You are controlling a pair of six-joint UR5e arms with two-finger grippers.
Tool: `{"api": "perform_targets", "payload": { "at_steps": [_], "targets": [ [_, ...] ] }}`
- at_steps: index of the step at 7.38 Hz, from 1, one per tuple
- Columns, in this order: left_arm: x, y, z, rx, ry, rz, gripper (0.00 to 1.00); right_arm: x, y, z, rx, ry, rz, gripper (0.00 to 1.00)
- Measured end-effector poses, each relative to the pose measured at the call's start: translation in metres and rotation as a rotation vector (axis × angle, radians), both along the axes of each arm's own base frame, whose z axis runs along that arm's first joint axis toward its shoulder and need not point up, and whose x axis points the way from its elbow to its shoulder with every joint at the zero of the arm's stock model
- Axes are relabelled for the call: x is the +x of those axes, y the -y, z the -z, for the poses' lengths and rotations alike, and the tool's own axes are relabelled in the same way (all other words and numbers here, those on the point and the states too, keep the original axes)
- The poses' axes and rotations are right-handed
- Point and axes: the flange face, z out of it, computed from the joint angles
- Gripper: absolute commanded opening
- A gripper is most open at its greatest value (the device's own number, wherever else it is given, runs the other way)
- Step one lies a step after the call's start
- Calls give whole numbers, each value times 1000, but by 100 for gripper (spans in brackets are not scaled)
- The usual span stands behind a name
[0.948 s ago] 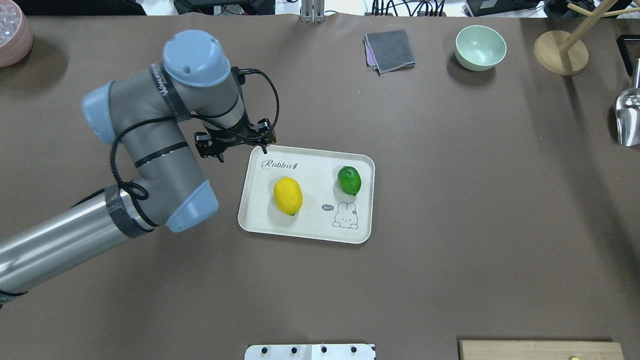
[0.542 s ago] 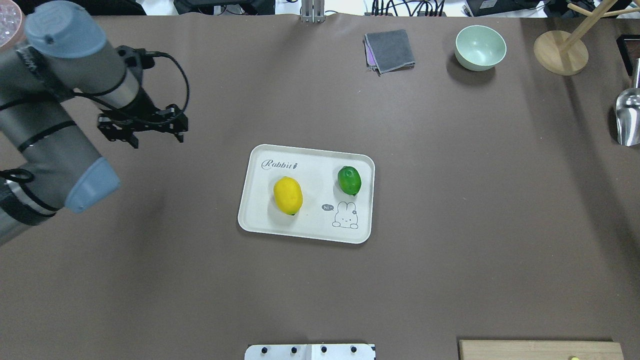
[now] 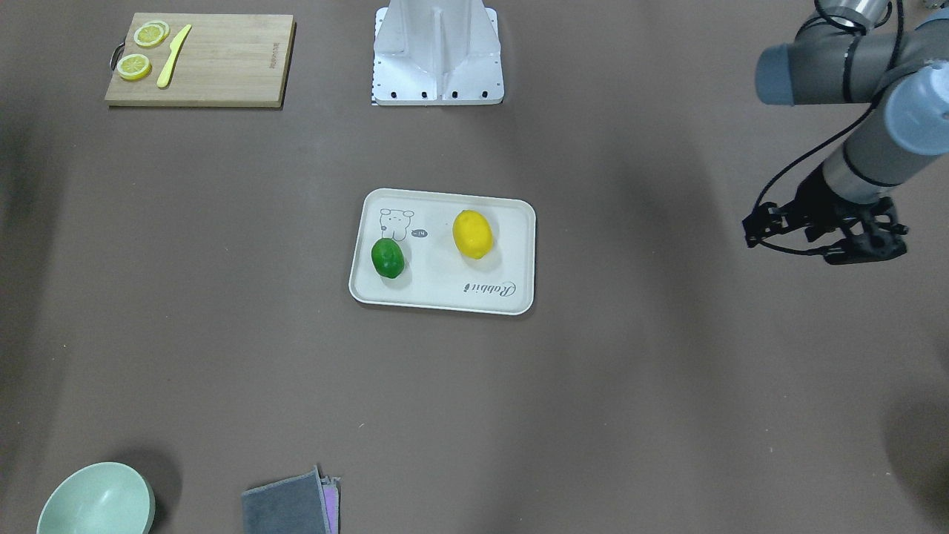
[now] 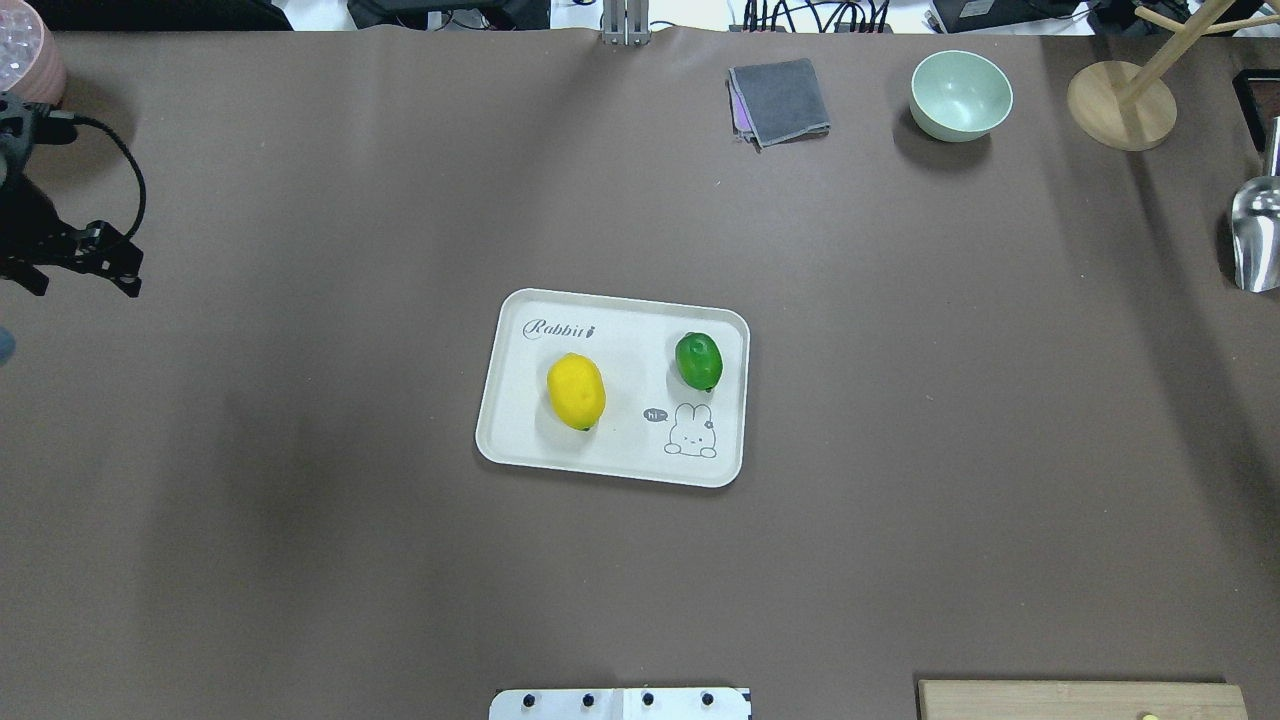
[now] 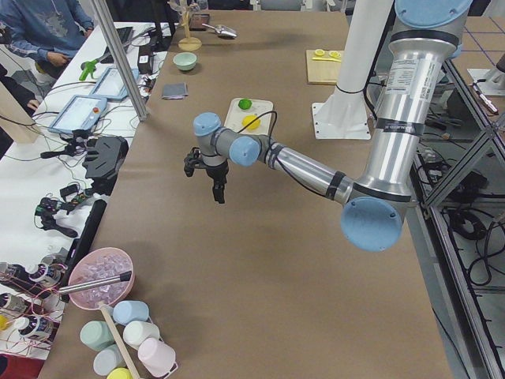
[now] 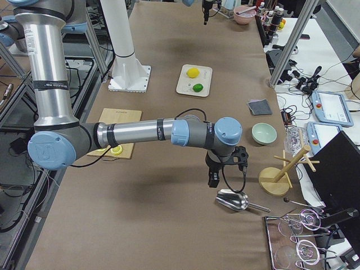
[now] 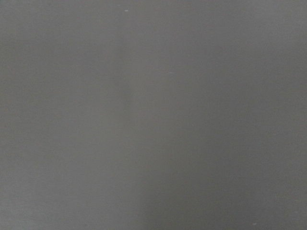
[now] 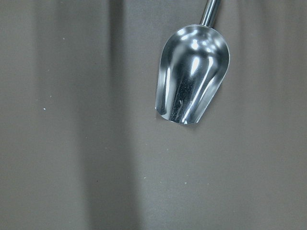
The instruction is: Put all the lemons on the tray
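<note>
The yellow lemon [image 4: 576, 391] and the green lemon [image 4: 698, 361] both lie on the cream tray [image 4: 620, 462] at the table's middle. They also show in the front view: yellow lemon [image 3: 472, 234], green lemon [image 3: 388, 257], tray [image 3: 445, 298]. My left gripper [image 4: 83, 287] is open and empty, far to the left of the tray above bare table; it also shows in the front view [image 3: 823, 243]. My right gripper [image 6: 214, 179] shows only in the exterior right view, just above a metal scoop [image 6: 232, 200]; it is open.
A wooden cutting board [image 3: 215, 59] with lemon slices and a yellow knife lies near the robot base [image 3: 437, 52]. A green bowl [image 4: 960, 95], a folded grey cloth [image 4: 780, 100], a wooden stand [image 4: 1120, 105] and a pink bowl [image 4: 25, 60] sit along the far edge.
My left arm has swung away from the tray's far left corner to the left edge of the overhead view. Both lemons and the tray have not moved.
</note>
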Motion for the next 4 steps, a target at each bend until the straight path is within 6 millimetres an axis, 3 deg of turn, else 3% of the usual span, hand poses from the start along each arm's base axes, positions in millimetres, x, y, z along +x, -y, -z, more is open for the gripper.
{"api": "perform_targets", "payload": {
  "at_steps": [3,4],
  "targets": [
    [-93,-30,-117,23,-28,-43,98,5,-3,13,20,17,-16,100],
    [-118,-45,-145,30,-45,-53,98,7,-5,16,26,18,-20,100]
  ]
}}
